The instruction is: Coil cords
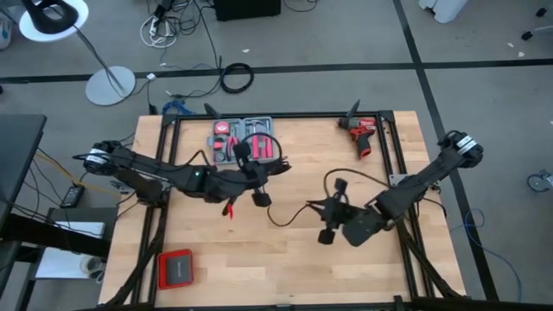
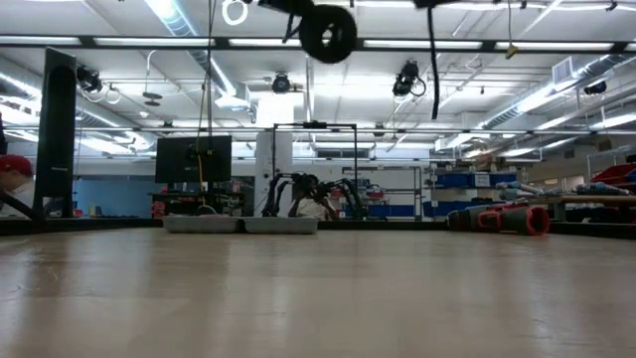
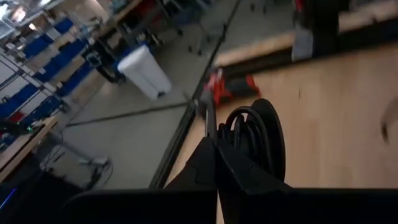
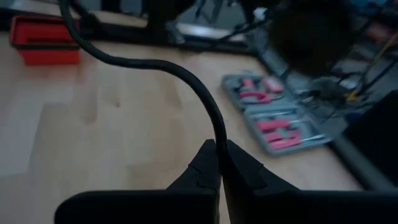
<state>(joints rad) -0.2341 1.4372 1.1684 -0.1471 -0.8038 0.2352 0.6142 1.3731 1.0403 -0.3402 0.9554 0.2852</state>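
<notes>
The cord is one thin black cable point(image 1: 285, 216), held up between both arms over the middle of the table. A few turns are gathered into a small coil point(image 3: 255, 134) at my left gripper point(image 1: 251, 164), which is shut on it. In the low view this coil point(image 2: 328, 33) hangs high above the tabletop. My right gripper point(image 1: 328, 210) is shut on the loose run of the cable point(image 4: 186, 74) farther toward the table's right. My left gripper has the coil's turns point(image 3: 239, 127) at its shut fingertips point(image 3: 219, 163); the fingers themselves hide the exact spot. It comes in nearly level from the table's left. The coil stands on edge beyond the tips, lifted clear of the table. My right gripper pinches a single strand of the cable point(image 4: 219, 140) between its two fingertips point(image 4: 208, 163). It reaches in from the table's right, slanting slightly down. From the pinch the strand rises and arches away slack, clear of the wood.
A grey tool case point(image 1: 246, 138) with pink-handled tools lies open at the far edge. A red drill point(image 1: 361, 134) is at the far right, a red and black box point(image 1: 175, 268) at the near left. Black frame rails point(image 1: 393, 147) border the table.
</notes>
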